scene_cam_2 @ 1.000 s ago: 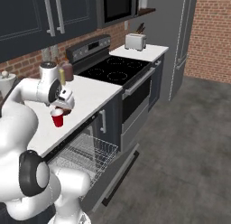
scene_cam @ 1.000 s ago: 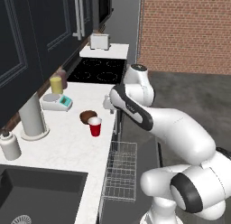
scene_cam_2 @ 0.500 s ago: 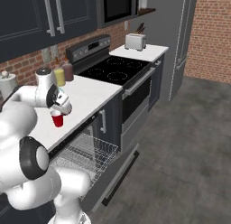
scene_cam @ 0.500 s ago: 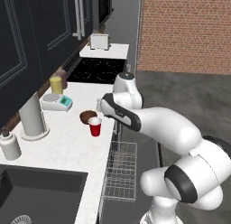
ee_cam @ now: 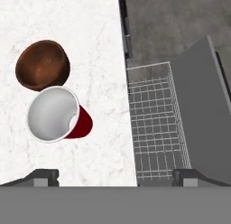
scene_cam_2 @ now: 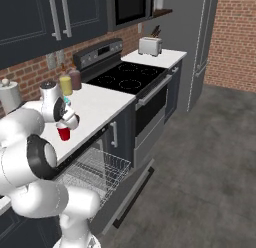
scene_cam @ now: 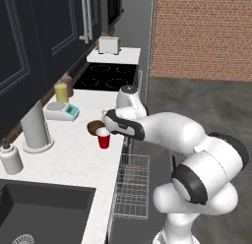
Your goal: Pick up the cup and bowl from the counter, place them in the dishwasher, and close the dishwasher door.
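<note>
Item one, the cup [ee_cam: 56,115]: you see a small bright red tapered cup with a pale, white-looking inside, standing upright on the counter [ee_cam: 90,47]. In the hand view it lies ahead of the claw [ee_cam: 115,175] and toward its left finger, with clear counter between its rim and that fingertip. In the left base view the cup [scene_cam: 103,138] stands just below and left of the hand; in the right base view the cup [scene_cam_2: 64,133] shows directly under the hand.

Item two, the bowl [ee_cam: 43,65]: small, round, glossy dark brown, wood-coloured, a little wider than the cup. It sits on the counter just beyond the cup as you look along the claw, its edge touching or nearly touching the cup's rim; you cannot tell which. The bowl [scene_cam: 94,127] shows beside the cup in the left base view.

Item three, the claw: fingers spread wide, nothing between them, hovering above the counter's edge with the left fingertip over stone and the right over the rack.

Item four, the dishwasher [ee_cam: 153,123]: grey wire-grid rack pulled out, ahead of the claw toward its right finger, below the counter edge. The dishwasher door [ee_cam: 200,110], a flat dark panel, lies folded down beyond the rack's far side, further right.
</note>
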